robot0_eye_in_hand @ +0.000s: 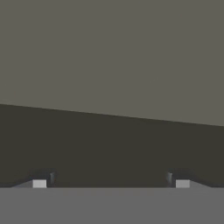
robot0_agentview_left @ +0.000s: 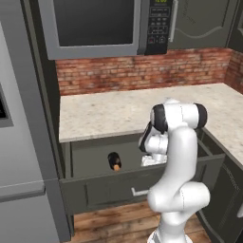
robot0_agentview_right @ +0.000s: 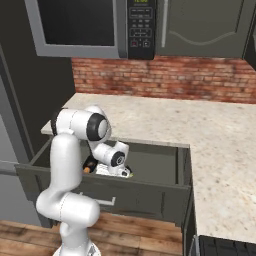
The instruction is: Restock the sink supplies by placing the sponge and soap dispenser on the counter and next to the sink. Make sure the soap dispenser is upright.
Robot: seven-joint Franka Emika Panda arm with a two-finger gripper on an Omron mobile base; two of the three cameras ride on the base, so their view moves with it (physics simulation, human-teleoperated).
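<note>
The soap dispenser (robot0_agentview_left: 114, 160), a black bottle with an orange-tan pump, lies on its side in the open dark grey drawer (robot0_agentview_left: 109, 190), left of my hand. From the right base it shows behind my arm (robot0_agentview_right: 89, 164). My gripper (robot0_agentview_left: 153, 160) (robot0_agentview_right: 123, 172) reaches down inside the drawer, to the right of the bottle and apart from it. In the hand view the gripper (robot0_eye_in_hand: 110, 178) is open, its fingertips (robot0_eye_in_hand: 52, 177) wide apart with only the drawer's floor and wall ahead. A small yellow-green bit (robot0_agentview_right: 128, 174) beside the hand may be the sponge. The beige counter (robot0_agentview_left: 118, 111) lies behind the drawer.
A microwave (robot0_agentview_left: 95, 26) hangs over the counter, against the red brick wall (robot0_agentview_left: 142, 71). A grey fridge (robot0_agentview_left: 19, 142) stands to the left. The counter wraps round to the right (robot0_agentview_right: 220, 165). A dark fixture edge (robot0_agentview_right: 225, 246) shows at the bottom right corner.
</note>
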